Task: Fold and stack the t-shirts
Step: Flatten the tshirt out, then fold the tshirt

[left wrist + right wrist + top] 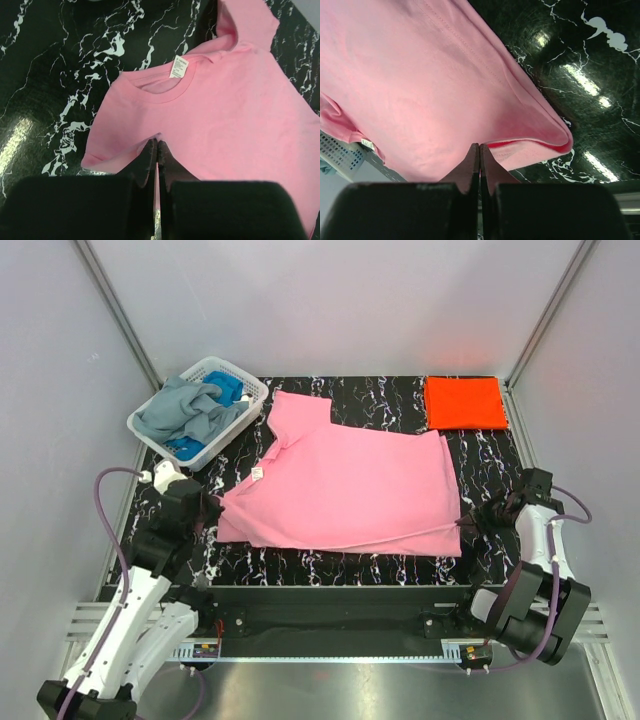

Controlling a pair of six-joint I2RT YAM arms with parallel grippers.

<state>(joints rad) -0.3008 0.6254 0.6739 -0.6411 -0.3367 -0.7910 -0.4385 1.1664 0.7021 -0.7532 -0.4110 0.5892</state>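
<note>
The pink t-shirt [350, 485] lies spread across the marbled table [395, 395]. The left gripper [157, 146] is pinched tight on its shoulder and the right gripper [480, 148] on its hem corner. The print on the white neck tag [180, 66] is too small to read.

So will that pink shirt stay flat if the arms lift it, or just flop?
Probably flop: the pink t-shirt puckers where the left gripper pinches it, and its hem folds softly by the right gripper. It looks thin and light, so it would likely sag between the two grips.
</note>
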